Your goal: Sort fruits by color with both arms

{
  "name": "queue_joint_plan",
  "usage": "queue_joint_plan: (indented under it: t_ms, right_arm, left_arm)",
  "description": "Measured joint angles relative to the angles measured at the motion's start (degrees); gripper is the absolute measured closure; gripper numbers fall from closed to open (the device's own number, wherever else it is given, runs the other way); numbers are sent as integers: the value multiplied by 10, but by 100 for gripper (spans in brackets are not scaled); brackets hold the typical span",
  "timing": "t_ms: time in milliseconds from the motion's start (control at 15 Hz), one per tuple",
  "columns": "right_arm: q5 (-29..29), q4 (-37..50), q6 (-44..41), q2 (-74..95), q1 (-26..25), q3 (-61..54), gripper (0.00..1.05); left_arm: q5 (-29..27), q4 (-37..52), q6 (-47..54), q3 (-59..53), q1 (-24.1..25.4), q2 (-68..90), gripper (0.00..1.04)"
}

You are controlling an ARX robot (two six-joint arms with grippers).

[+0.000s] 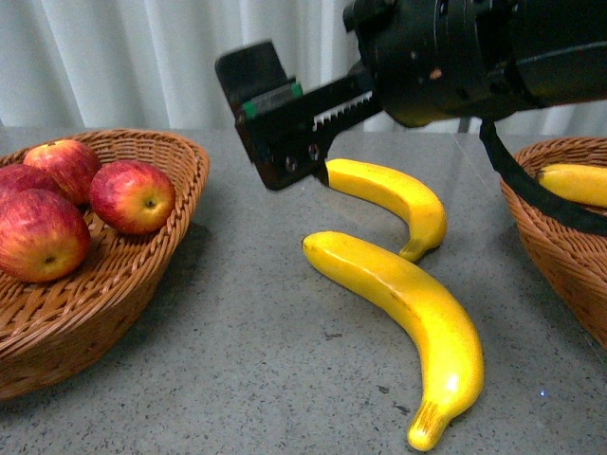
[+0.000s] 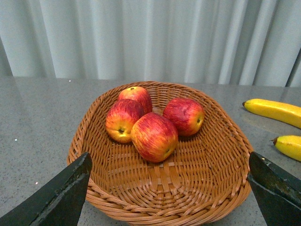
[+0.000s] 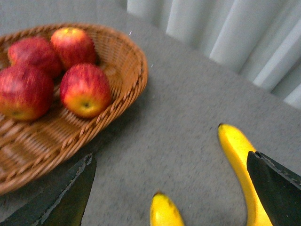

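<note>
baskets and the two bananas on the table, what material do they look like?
Left basket, right basket: woven wicker or rattan, matte brown; interlaced strands show. Larger banana, smaller banana: probably plastic replicas, smooth and glossy, very even yellow; real fruit cannot be ruled out.

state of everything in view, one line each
apples, four, in the left basket
small banana, lying on the table
big banana, lying on the table
third banana, in the right basket
left end effector, open, empty
right end effector, open, empty
</note>
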Motion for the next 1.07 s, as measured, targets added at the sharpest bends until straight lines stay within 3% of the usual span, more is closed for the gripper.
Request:
queue_joint_plan:
  t_ms: [200, 733, 933, 1000, 1067]
  right_arm:
    - [9, -95, -50, 8, -15, -24, 7]
    - [16, -119, -67, 23, -26, -41, 7]
    - [29, -135, -89, 43, -51, -57, 7]
    - [31, -127, -108, 49, -52, -77, 10]
    - [21, -126, -111, 52, -45, -81, 44]
  left_arm:
    - [0, 0, 0, 0, 0, 0, 7]
    - [0, 0, 0, 0, 0, 0, 7]
    - [0, 0, 0, 0, 0, 0, 7]
    - [0, 0, 0, 0, 0, 0, 7]
    - [0, 0, 0, 0, 0, 0, 7]
